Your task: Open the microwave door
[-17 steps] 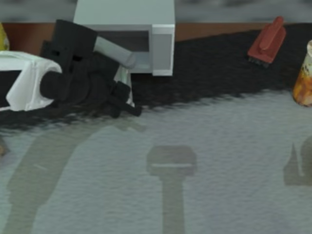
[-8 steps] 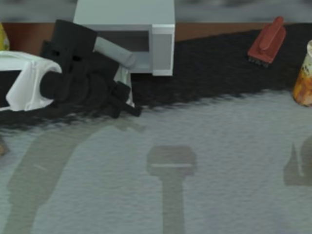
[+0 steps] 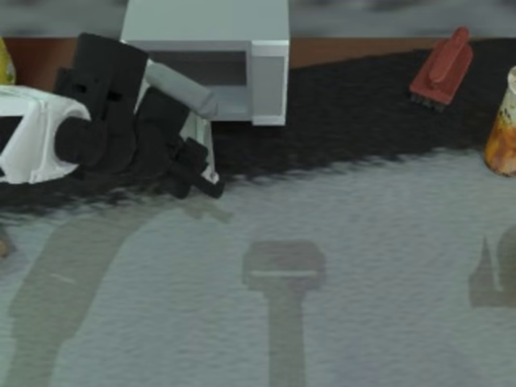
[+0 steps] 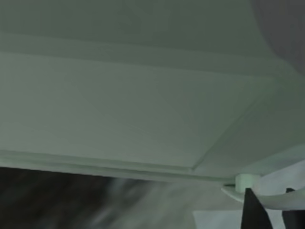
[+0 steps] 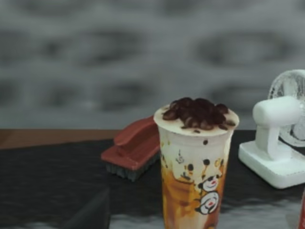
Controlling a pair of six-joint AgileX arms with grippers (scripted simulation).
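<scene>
From above, you see the microwave at the far left-centre of the bench, its cavity exposed and the microwave door swung well out toward the left. Your left tool sits just beside the door's free edge, low in front of the oven; that placement suits pulling the panel round on its hinge. Whether it is clenched on the edge or released, I cannot tell. A red brush and a drink cup stand well apart at the right, clear of the door's swing.

Your left wrist view is filled by the door's pale panel, with dark fingertips at its corner.

Your right wrist view shows the cup, the brush and a small white fan; the right tool's dark fingertip shows at the lower left, parked away from the work.
</scene>
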